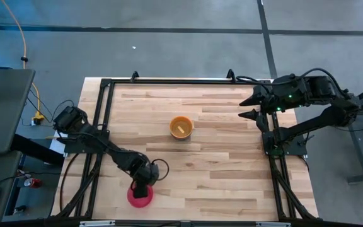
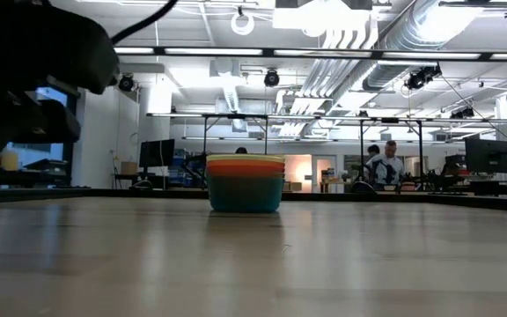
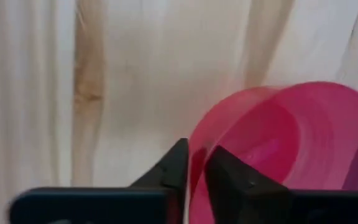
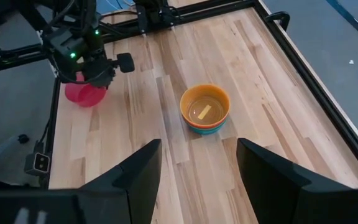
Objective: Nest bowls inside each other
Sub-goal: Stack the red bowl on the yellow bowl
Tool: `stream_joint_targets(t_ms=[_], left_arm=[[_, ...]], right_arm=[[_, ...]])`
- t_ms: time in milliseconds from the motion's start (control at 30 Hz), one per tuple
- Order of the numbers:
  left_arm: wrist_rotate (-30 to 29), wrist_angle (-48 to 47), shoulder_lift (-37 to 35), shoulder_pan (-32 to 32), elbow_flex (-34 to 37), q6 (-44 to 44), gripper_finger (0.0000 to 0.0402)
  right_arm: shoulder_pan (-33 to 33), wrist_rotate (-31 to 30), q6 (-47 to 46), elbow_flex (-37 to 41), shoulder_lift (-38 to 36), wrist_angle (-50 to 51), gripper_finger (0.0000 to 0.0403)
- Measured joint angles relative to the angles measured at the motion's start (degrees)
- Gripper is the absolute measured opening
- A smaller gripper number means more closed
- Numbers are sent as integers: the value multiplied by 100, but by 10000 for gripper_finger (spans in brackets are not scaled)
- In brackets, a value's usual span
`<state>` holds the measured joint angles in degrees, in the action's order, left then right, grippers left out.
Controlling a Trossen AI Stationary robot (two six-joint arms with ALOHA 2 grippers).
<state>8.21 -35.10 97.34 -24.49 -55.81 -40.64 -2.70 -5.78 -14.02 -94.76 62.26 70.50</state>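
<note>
1. The left gripper (image 1: 141, 191) is down at the near edge of the table (image 1: 219, 170), its fingers (image 3: 173, 171) pinched narrowly over the rim of the pink-red bowl (image 1: 140, 197)
2. The stack of nested bowls (image 1: 181, 127) stands near the middle of the table, well apart from the pink-red bowl, with an orange bowl (image 4: 206, 107) on top
3. The right gripper (image 1: 252, 107) waits above the table's far right side, fingers half open and empty

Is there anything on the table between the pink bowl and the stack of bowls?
Nothing: high view shows bare wood between the pink bowl and the stack.
</note>
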Motion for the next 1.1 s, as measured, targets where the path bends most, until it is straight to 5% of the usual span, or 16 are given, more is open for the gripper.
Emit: stream_joint_targets(t_ms=[100,400,767,1100], left_arm=[[6,24,0,168,0,26,7],[336,270,0,960,-34,-256,3],[640,63,0,2164,-936,-123,1],[-59,-1213,-4,3326,-2199,890,0]], right_arm=[[0,6,-2,0,0,6,200],[0,90,-46,0,0,140,200],[0,90,2,0,0,310,200],[2,89,145,0,0,289,200]])
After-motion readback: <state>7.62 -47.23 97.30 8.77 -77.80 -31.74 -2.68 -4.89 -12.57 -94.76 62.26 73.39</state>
